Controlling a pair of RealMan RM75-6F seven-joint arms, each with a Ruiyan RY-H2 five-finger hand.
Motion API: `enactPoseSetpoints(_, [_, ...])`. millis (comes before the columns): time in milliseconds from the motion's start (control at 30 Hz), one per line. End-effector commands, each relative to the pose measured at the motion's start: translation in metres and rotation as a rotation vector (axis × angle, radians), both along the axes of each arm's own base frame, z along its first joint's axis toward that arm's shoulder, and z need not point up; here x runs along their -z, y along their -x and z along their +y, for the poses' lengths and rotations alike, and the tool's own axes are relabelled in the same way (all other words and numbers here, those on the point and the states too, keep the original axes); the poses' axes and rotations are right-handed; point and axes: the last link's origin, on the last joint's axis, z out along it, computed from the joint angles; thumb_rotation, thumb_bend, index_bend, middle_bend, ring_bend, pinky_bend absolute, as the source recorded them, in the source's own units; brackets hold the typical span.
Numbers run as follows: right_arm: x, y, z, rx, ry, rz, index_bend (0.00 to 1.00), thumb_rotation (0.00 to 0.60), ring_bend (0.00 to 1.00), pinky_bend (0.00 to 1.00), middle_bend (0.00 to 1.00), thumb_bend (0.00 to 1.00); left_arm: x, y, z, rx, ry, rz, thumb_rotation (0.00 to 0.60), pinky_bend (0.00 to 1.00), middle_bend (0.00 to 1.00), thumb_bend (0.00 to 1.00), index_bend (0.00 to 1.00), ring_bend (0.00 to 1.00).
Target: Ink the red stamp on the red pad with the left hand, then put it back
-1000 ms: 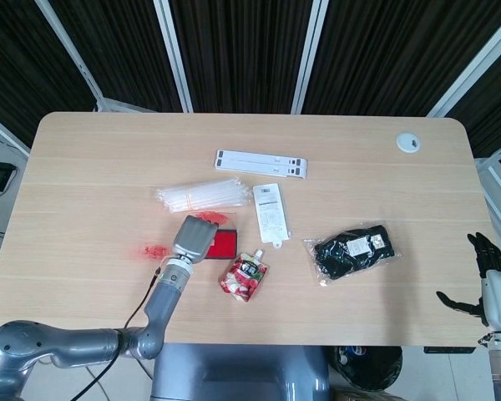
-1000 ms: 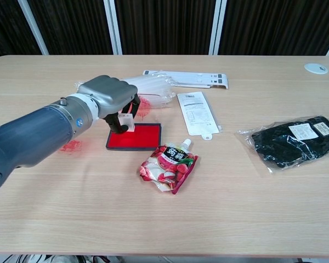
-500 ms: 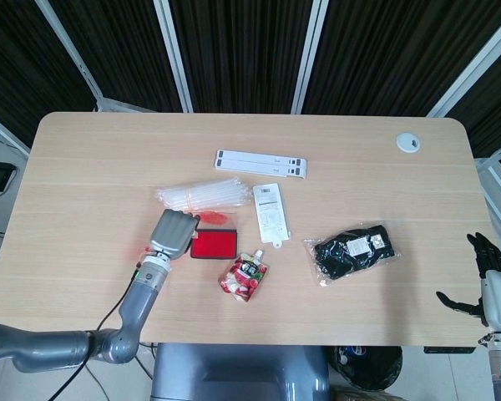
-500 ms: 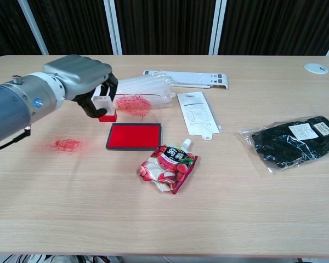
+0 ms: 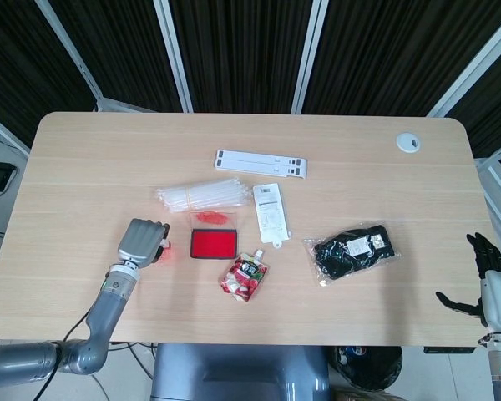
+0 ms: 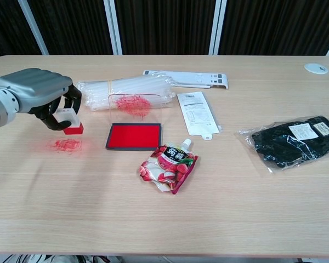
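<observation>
While your left hand (image 6: 35, 94) hangs over the table's (image 5: 83, 159) left side, its fingers curl around the red stamp (image 6: 71, 124), clear handle up and red base down, just above a red ink smear (image 6: 66, 145) on the wood. In the head view that hand (image 5: 142, 241) sits left of the red pad (image 5: 214, 243), apart from it.

The red pad (image 6: 134, 136) lies open, its clear lid (image 6: 134, 104) standing upright at the far edge, smeared red. Behind it lies a bag of clear straws (image 6: 126, 87), and beyond that a white strip (image 6: 186, 78). Just right of the pad lies a white card package (image 6: 196, 113); nearer you, a lychee drink pouch (image 6: 169, 166) touches the pad's corner.

Further right: black item in a clear bag (image 6: 293, 139), well apart. Your right hand (image 5: 484, 267) shows off the table's right edge, fingers spread, holding nothing.
</observation>
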Motion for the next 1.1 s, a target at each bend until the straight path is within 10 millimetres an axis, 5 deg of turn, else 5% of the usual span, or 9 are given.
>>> enactPoseSetpoints(33, [0.0,0.0,0.0,0.0,0.0,-0.001,0.0,0.6,0.0,0.2,0.0,0.16,0.003,0.005,-0.001,-0.008,0.011,0.007,0.6,0.57,0.63,0.57,0.63,0.49])
enactPoseSetpoints(1100, [0.0,0.0,0.0,0.001,0.0,-0.002,0.0,0.6,0.0,0.2,0.0,0.16,0.021,0.021,0.002,-0.033,0.051,0.046,0.6,0.52,0.54,0.56,0.56,0.43])
